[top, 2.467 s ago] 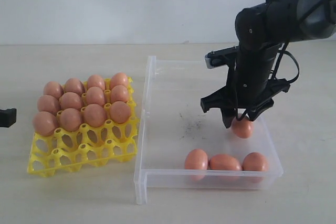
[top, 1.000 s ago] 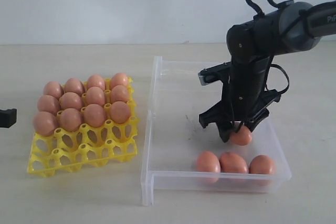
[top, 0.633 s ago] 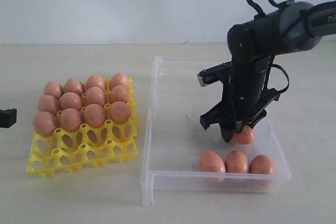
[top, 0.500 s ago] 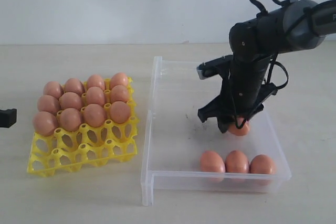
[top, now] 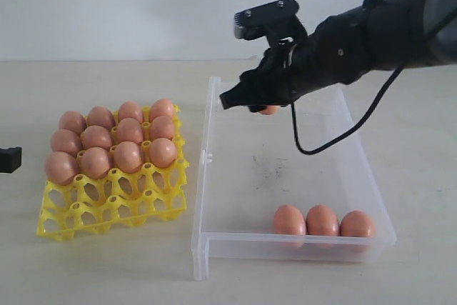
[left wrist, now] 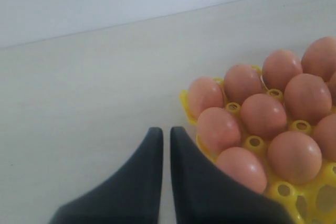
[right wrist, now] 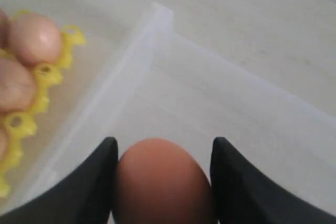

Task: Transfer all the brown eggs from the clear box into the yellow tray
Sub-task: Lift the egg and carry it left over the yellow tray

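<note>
Right gripper [right wrist: 163, 177] clamped on one brown egg [top: 269, 110], held above clear box [top: 207, 126] (three more lie inside); left gripper [left wrist: 166, 140] pinched together beside yellow tray [top: 114, 208].

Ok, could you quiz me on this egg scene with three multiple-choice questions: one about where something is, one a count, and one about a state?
1. Where is the brown egg that the right gripper holds?
A. In the air above the clear box.
B. Lying on the box floor.
C. Set down outside the box.

2. How many brown eggs lie loose in the box?
A. Two.
B. Three.
C. Five.

3. How is the left gripper?
A. Wide open.
B. Shut and empty.
C. Shut on an egg.

Answers:
1 A: the exterior view shows it raised over the box, clear of the floor.
2 B: three sit in a row by the near wall.
3 B: its jaws stand together with nothing between them.
</note>
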